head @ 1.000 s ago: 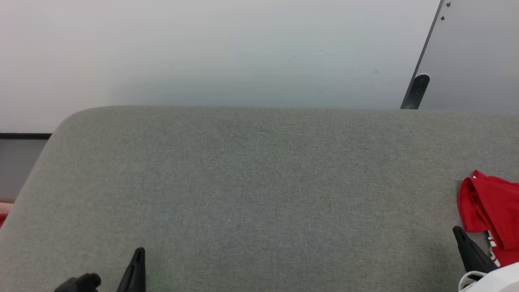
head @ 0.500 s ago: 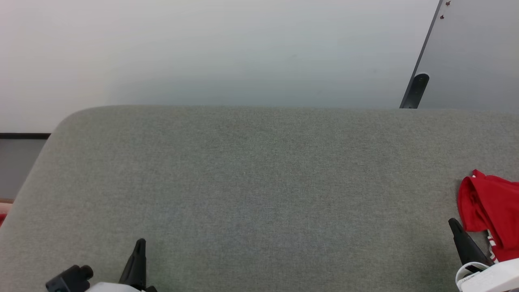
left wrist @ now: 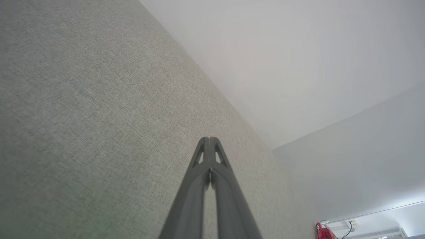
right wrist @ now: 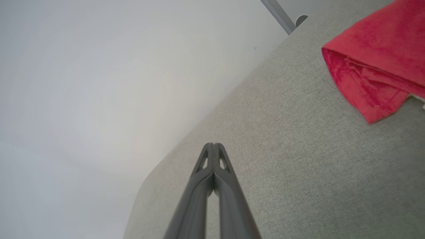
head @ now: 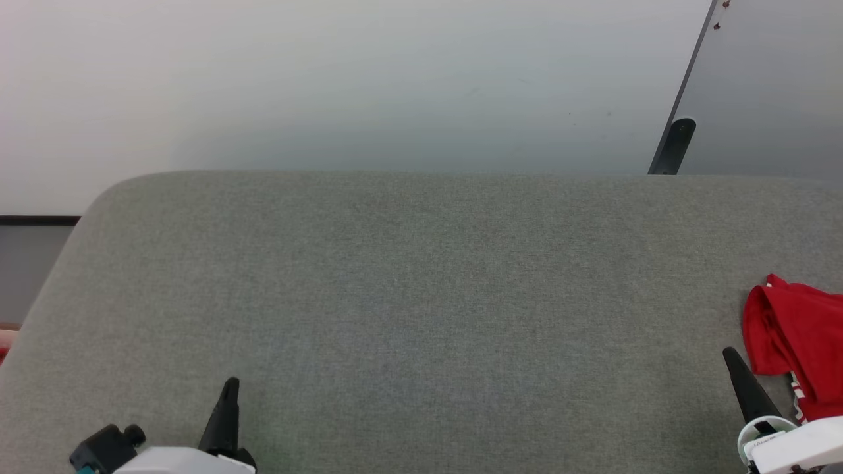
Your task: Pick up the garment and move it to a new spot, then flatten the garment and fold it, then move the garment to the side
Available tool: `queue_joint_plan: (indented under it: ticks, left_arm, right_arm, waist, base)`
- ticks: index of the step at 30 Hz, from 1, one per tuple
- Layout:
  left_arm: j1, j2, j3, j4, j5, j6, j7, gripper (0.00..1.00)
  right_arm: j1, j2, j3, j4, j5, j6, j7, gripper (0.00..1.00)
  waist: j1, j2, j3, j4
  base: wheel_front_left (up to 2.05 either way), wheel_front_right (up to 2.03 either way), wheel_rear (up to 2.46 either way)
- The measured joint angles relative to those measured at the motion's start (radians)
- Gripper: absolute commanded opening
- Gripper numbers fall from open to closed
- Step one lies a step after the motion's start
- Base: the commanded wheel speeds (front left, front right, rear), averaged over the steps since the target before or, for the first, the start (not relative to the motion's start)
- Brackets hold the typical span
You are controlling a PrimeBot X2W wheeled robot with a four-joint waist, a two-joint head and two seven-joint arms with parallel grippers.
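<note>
The garment [head: 800,342] is a crumpled red heap with a strip of white trim, lying at the right edge of the grey fabric surface [head: 421,296]. In the right wrist view the garment [right wrist: 375,66] fills the upper right corner. My right gripper [head: 729,353] is shut and empty, its tip just left of the heap and apart from it; its fingers [right wrist: 214,145] press together over bare fabric. My left gripper [head: 229,383] is shut and empty near the front left of the surface, and its closed tips [left wrist: 210,139] hover over plain grey fabric.
A pale wall lies beyond the surface's rounded far edge. A grey panel with a dark post [head: 672,148] stands at the back right. A bit of red [head: 3,352] shows past the left edge. Open grey fabric stretches between the two grippers.
Both grippers have crept forward over the surface, and more of each white wrist now shows at the bottom edge. The garment lies as before.
</note>
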Motion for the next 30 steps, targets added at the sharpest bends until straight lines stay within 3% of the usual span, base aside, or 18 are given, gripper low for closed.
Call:
queue_joint_plan:
  ticks: [30]
  left_arm:
    - [-0.060, -0.058, 0.066, 0.032, -0.266, -0.051, 0.086, 0.00]
  right_arm:
    - [-0.052, 0.045, -0.009, 0.054, 0.256, 0.000, -0.010, 0.00]
  waist:
    - [0.0000, 0.0000, 0.005, -0.005]
  base:
    - [0.00, 0.00, 0.00]
